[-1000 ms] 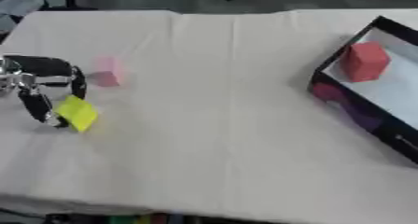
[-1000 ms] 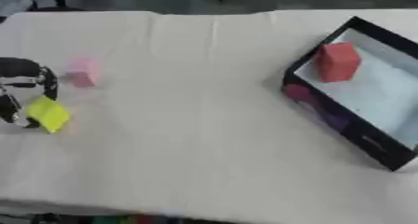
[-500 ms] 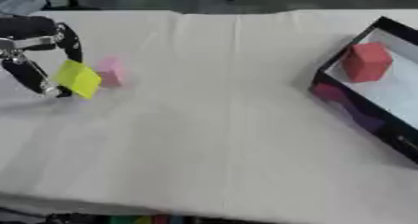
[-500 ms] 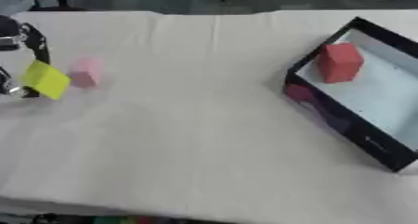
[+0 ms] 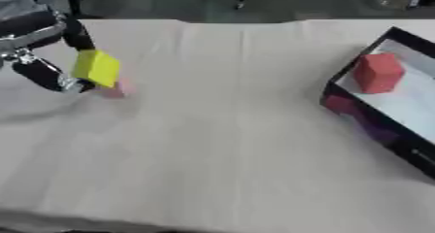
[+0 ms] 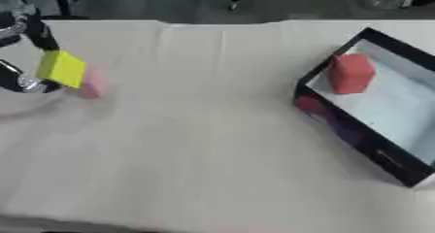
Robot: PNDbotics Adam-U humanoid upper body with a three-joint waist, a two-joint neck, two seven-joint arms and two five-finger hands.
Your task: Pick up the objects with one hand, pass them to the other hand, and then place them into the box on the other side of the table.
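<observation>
My left hand (image 5: 41, 47) hangs over the table's left side, fingers and thumb pinched on a yellow block (image 5: 97, 68) held tilted in the air. A pink block (image 5: 117, 88) lies on the white cloth just below and right of it, partly hidden by the yellow one. At the right edge stands a black box (image 5: 365, 125) with a pale floor, and a red block (image 5: 377, 72) sits inside near its upper end. My right hand shows in neither view.
A white cloth (image 5: 221, 144) covers the table, with wide bare room between the blocks and the box. Dark floor and chair legs lie beyond the far edge.
My left hand has lifted the yellow block off the cloth and carried it up and slightly right, above the pink block. The view has also shifted.
</observation>
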